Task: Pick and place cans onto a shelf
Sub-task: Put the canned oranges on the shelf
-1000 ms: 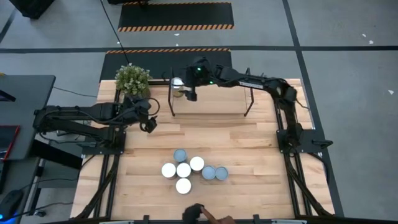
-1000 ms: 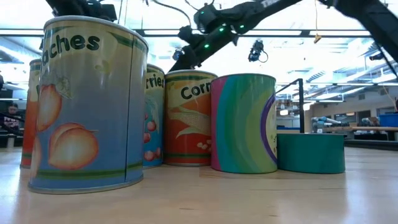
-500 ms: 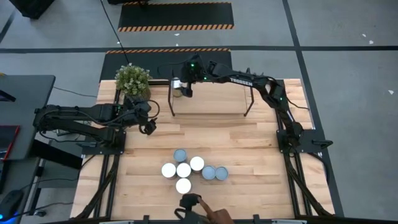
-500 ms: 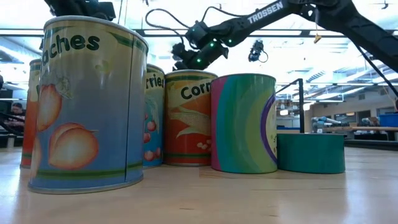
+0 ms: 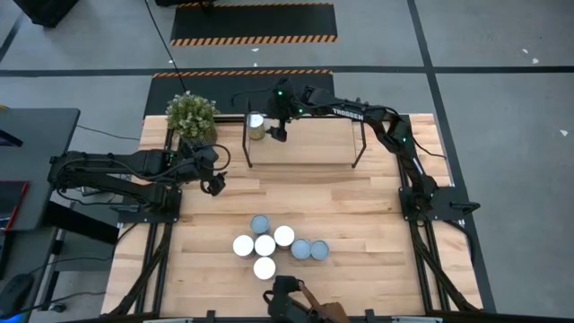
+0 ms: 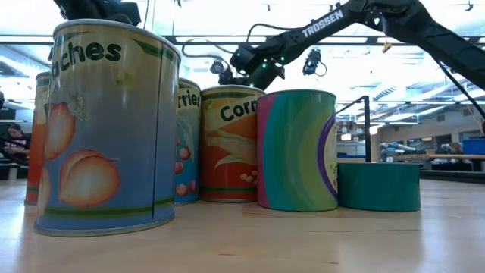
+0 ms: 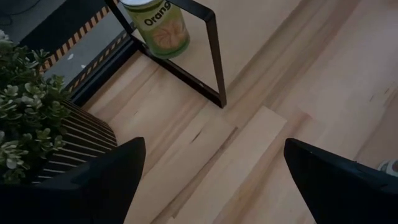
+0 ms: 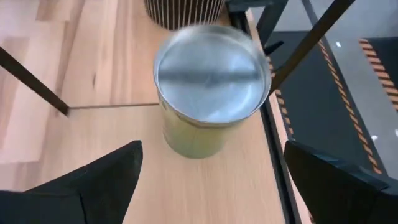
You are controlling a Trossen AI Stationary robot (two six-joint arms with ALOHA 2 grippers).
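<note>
Hovering over the left end of the shelf [image 5: 305, 144], my right pincer [image 5: 277, 133] stands wide open and holds nothing. Just beside it, one can [image 5: 256, 125] stands upright on the shelf surface, apart from both fingers; in my right wrist view this can [image 8: 211, 90] shows a round silver top and a yellow-green side, near the shelf's black end frame. My left pincer [image 5: 213, 183] is also wide open and empty, waiting above the table [image 5: 377, 224] near the potted plant [image 5: 191, 115]. In my left wrist view the same can [image 7: 157, 25] stands inside the black end frame, with the plant [image 7: 31, 118] close by. Seven more cans [image 5: 273, 246] stand clustered on the table, well apart from the shelf.
</note>
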